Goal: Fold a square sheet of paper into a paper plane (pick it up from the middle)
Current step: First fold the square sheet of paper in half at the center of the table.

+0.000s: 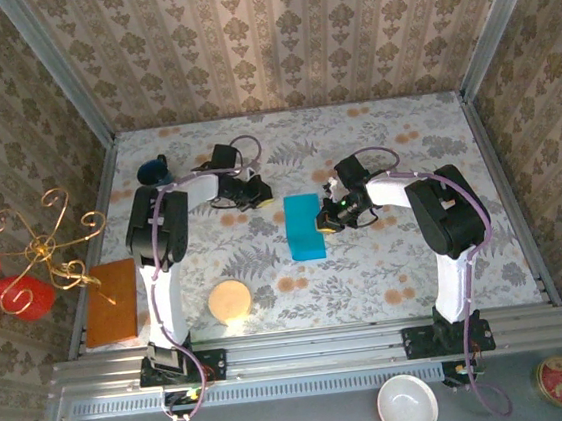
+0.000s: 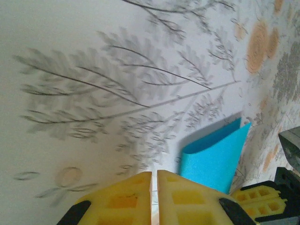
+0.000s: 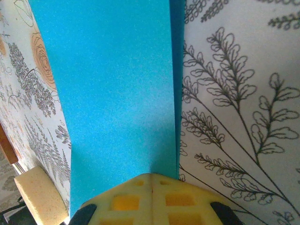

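Floral-patterned surface [image 1: 408,268] carries the square sheet of paper [image 1: 304,228] near its middle, folded over into a turquoise rectangle with one edge lifted. Right jaws are clamped tight on its right edge. Left jaws, just left of the sheet, stand almost closed with nothing between them.

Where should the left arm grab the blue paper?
Probably the raised edge of the square sheet of paper facing the left end effector, coming in low from the left. The sheet curls up there, and the right end effector pinches the opposite side.
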`<state>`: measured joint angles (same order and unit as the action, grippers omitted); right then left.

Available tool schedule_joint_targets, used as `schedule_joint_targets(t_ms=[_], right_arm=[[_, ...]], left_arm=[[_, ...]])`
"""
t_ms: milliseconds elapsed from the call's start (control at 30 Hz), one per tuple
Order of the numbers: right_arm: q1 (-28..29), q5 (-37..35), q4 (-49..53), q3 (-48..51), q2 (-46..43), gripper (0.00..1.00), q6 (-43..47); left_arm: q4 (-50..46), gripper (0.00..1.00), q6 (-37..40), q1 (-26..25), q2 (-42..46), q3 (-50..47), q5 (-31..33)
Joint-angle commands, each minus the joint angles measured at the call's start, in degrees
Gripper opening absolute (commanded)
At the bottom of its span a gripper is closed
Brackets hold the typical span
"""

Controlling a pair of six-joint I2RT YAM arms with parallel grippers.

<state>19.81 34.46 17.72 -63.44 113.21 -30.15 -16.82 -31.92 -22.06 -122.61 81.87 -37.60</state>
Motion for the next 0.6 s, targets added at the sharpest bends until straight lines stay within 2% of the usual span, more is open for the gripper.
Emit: schedule_joint_targets(t_ms=[0, 133, 267, 533, 567], right_arm=[[0.18, -18.9, 11.64, 4.9, 7.46, 0.03, 0.18], [0.16, -18.81, 11.44, 5.08, 7.61, 0.03, 0.09], [0.14, -18.9, 11.31, 5.17, 7.5, 0.03, 0.1], [0.14, -19.25, 11.46, 4.99, 7.88, 0.02, -0.17], [0.14, -19.25, 11.38, 5.08, 7.79, 0.02, -0.26]], left_arm=[[-0.47, 0.12, -0.17, -5.21, 2.34, 1.38, 1.13], [2.05, 0.12, -2.16, -8.1, 0.23, 2.03, 1.57], [0.75, 0.11, -2.3, -8.43, -2.51, 3.97, 2.58], [-1.55, 0.11, -0.91, -4.36, -5.28, 4.16, 6.67], [-1.55, 0.11, -0.88, -2.12, -5.6, 4.01, 6.96]])
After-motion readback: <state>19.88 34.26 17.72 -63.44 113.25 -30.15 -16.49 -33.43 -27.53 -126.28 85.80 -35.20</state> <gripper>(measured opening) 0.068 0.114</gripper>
